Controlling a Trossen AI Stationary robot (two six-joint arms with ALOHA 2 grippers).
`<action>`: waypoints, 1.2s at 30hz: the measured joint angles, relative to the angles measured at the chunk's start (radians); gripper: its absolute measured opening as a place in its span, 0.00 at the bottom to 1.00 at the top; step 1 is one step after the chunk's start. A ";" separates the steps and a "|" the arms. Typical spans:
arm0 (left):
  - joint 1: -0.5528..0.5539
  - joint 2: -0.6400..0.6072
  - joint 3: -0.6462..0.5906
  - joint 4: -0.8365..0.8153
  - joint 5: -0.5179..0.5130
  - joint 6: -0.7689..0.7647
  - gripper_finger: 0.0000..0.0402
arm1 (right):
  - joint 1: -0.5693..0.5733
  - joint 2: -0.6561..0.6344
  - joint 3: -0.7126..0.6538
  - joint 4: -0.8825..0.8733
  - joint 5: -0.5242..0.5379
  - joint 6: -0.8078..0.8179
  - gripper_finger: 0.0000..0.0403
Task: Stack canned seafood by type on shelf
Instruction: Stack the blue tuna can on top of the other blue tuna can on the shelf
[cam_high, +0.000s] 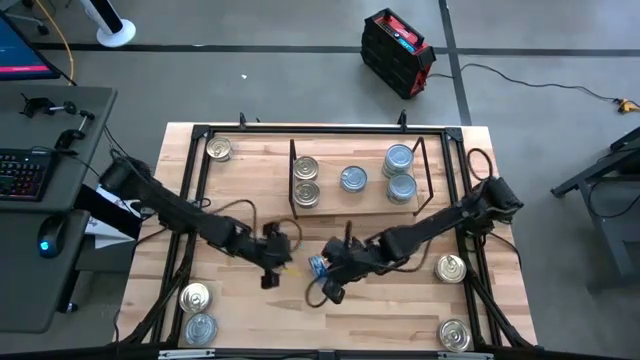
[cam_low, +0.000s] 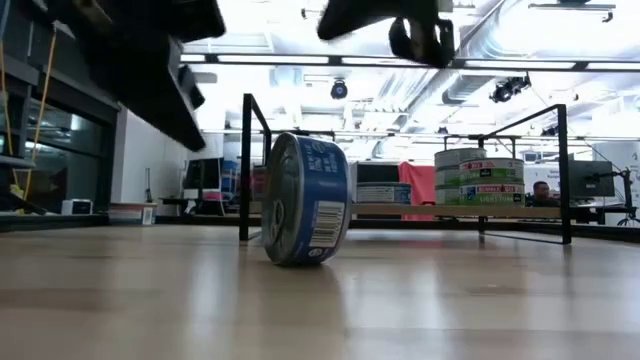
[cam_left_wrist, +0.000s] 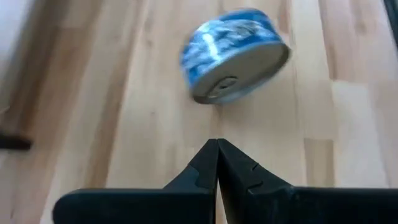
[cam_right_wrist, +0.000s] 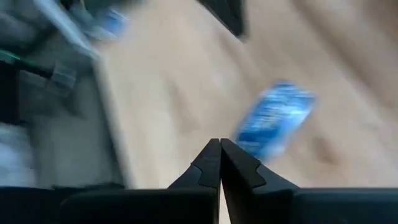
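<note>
1. A small round flat tin with a blue printed paper label and a silver lid (cam_low: 305, 198) stands on its edge on the light-wood tabletop (cam_high: 250, 320), in front of the shelf and between the two arms; nothing touches it.
2. The left end effector (cam_high: 272, 262) hovers just beside the tin with its fingers pressed together, holding nothing.
3. The right end effector (cam_high: 335, 283) sits on the tin's other side, likewise fully closed and empty.
4. The light-wood shelf board with thin black metal end brackets (cam_high: 362, 205) already carries gold-lidded tins (cam_high: 305, 181) at one end, a silver-lidded tin (cam_high: 353, 179) in the middle, and silver-lidded tins (cam_high: 400, 173) at the other.
5. Handling, as a judgement: the tin looks rigid, dense for its size and smooth-walled, so it should not crush but may slip.
6. On edge it will likely roll at a nudge.
7. Best hold: open the fingers and close across the two flat faces, or tip it flat and pinch across the rim.
</note>
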 joint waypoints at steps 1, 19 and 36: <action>0.004 -0.038 -0.026 0.005 -0.004 -0.031 0.00 | -0.001 0.025 0.066 -0.109 0.026 -0.019 0.00; 0.010 -0.271 -0.100 0.019 -0.090 -0.109 0.00 | -0.026 0.148 0.263 -0.336 0.038 0.387 0.41; 0.010 -0.272 -0.100 0.020 -0.088 -0.110 0.00 | -0.079 0.271 0.264 -0.305 -0.059 0.419 0.69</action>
